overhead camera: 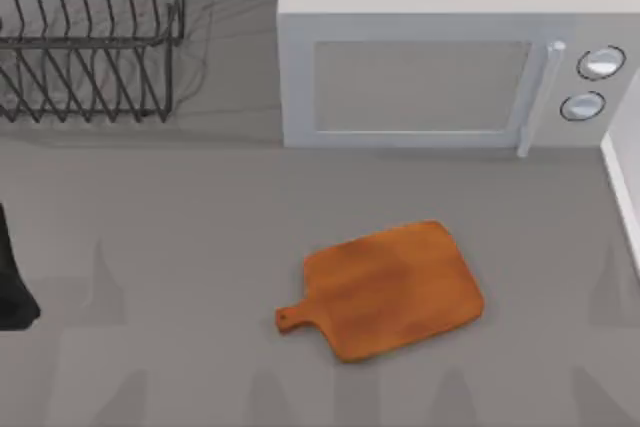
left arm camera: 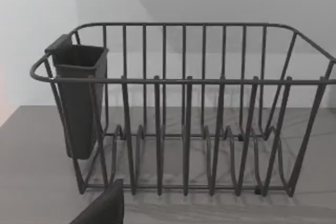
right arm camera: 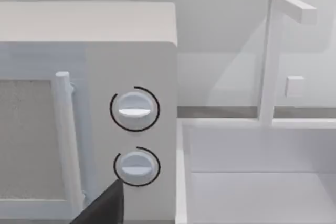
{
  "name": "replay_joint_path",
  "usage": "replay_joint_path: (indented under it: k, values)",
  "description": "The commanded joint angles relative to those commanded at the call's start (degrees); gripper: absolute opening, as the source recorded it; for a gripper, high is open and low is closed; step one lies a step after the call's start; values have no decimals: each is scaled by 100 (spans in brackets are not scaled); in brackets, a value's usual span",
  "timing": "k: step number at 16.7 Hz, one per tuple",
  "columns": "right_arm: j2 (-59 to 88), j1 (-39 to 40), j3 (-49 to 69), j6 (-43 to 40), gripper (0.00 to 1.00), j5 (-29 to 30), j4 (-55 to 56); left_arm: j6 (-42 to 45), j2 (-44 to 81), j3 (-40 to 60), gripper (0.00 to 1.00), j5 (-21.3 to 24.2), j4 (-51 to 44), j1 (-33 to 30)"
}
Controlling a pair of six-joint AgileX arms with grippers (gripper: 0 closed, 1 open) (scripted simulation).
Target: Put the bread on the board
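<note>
Grey desk (overhead camera: 180,247) seen from above. At far left, a dark part of the left arm (overhead camera: 12,282) sits at the edge; whether its pincer is open or closed cannot be told. Behind it, at back left, stands a dark wire dish rack (overhead camera: 90,37) — a dark cup (left arm camera: 79,103) hangs inside one end. Right of centre lies the orange-brown wooden board (overhead camera: 390,289), flat, handle pointing left, nothing on it. Behind the board stands a white microwave (overhead camera: 440,57) with two round knobs (right arm camera: 134,109). Beside the microwave — a white sink (right arm camera: 252,182) with a tap (right arm camera: 273,51).
</note>
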Motion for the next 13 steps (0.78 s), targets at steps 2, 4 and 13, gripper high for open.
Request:
replay_joint_path:
  k: [2, 4, 13]
  values:
    - [0, 0, 0, 0, 100, 0, 0, 2, 3, 3, 100, 0, -2, 1]
    - [0, 0, 0, 0, 100, 0, 0, 110, 186, 171, 100, -7, -133, 52]
    - [0, 0, 0, 0, 100, 0, 0, 1790, 3911, 2639, 100, -10, -2262, 725]
